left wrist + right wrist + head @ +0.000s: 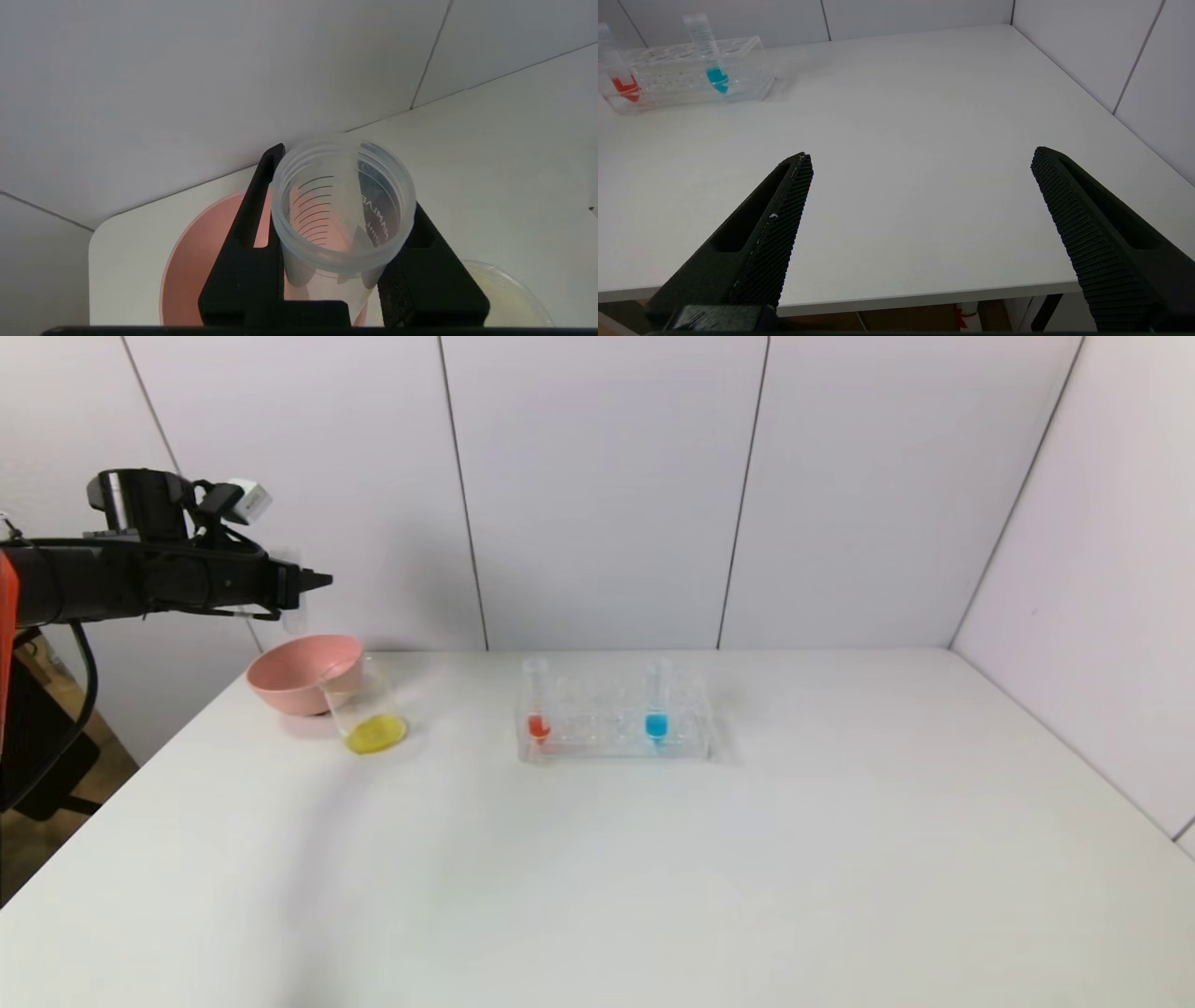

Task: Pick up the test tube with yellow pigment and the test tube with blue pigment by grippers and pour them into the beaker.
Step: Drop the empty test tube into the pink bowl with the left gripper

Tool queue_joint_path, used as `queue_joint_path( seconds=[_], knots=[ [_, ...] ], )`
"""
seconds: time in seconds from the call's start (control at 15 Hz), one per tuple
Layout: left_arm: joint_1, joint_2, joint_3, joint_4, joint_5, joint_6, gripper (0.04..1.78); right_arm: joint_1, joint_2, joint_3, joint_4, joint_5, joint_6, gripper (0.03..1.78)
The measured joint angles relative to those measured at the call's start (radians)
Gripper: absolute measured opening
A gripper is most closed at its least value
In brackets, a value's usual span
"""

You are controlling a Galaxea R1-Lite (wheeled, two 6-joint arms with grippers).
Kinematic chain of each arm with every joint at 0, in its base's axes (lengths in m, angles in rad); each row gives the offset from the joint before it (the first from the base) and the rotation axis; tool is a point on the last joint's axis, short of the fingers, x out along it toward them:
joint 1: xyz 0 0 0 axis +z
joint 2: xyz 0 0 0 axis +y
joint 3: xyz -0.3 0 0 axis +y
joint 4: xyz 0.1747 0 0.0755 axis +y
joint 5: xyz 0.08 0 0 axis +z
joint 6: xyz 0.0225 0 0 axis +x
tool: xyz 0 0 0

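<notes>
My left gripper (313, 581) hangs high above the pink bowl, at the table's far left. In the left wrist view it (343, 186) is shut on the test tube with yellow pigment (343, 210). I look into the tube's open mouth; it looks empty. The beaker (372, 714) stands beside the bowl with yellow liquid in its bottom; it also shows in the left wrist view (507, 298). The test tube with blue pigment (656, 707) stands upright in the rack, also seen in the right wrist view (712, 56). My right gripper (920, 156) is open and empty over the table's front edge, out of the head view.
A pink bowl (301, 674) sits at the far left, touching the beaker. A clear tube rack (616, 721) stands mid-table with a red-liquid tube (537, 709) at its left end. White walls close the back and right sides.
</notes>
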Motion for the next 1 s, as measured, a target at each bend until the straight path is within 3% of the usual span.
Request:
queue_joint_path(
  seconds=[0.67, 0.8, 1.0],
  knots=[
    [-0.001, 0.060, -0.010, 0.003, 0.001, 0.001, 0.57, 0.000, 0.000, 0.000, 0.000, 0.000, 0.000, 1.71],
    [0.003, 0.065, -0.013, 0.005, 0.002, 0.001, 0.72, 0.000, 0.000, 0.000, 0.000, 0.000, 0.000, 1.71],
    [0.011, 0.068, -0.021, 0.008, 0.002, 0.008, 1.15, 0.000, 0.000, 0.000, 0.000, 0.000, 0.000, 1.71]
  ],
)
